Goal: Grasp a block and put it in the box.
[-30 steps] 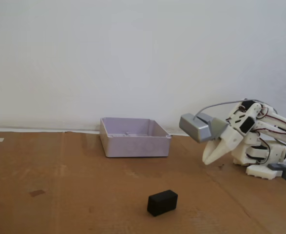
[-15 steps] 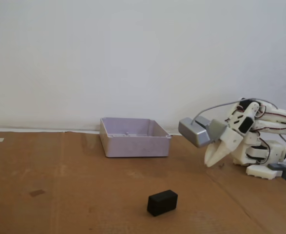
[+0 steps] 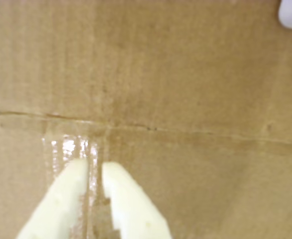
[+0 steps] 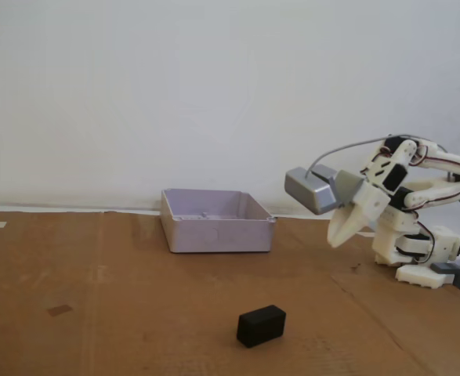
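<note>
The small black block lies on the brown cardboard near the front middle of the fixed view. The pale lavender-grey box stands behind it, toward the wall, with nothing visible inside. My white gripper hangs above the cardboard at the right, well away from both, pointing down and left. In the wrist view my gripper shows two pale fingers almost touching, with only a thin gap and nothing between them. A corner of the box, but not the block, appears in the wrist view.
The silver-grey camera housing with its cable rides on the wrist. The white robot base sits at the right edge. A cardboard seam and a shiny tape strip cross the wrist view.
The arm has lifted: the gripper and camera housing have risen and the upper arm has stretched out higher. The block and the box have not moved.
</note>
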### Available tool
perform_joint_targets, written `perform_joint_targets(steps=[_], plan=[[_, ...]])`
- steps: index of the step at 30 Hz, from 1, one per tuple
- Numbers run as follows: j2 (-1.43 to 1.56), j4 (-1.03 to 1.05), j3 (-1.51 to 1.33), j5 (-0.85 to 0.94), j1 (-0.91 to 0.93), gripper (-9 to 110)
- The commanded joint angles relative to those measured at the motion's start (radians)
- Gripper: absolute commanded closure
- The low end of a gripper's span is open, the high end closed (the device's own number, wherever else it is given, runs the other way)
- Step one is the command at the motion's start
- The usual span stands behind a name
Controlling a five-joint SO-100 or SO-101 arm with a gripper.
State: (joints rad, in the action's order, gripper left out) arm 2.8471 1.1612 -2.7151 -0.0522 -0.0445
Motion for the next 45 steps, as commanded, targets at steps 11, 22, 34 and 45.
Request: perform_joint_targets(steps=[11,22,34,45], plan=[[-0.287,-0.044,0.376,-0.009,-0.046,99],[-0.477,-0.044,0.592,-0.011,-0.098,99],[-0.626,-0.046,0.747,-0.011,-0.155,99],[-0.736,-0.276,0.784,-0.011,-0.235,99]])
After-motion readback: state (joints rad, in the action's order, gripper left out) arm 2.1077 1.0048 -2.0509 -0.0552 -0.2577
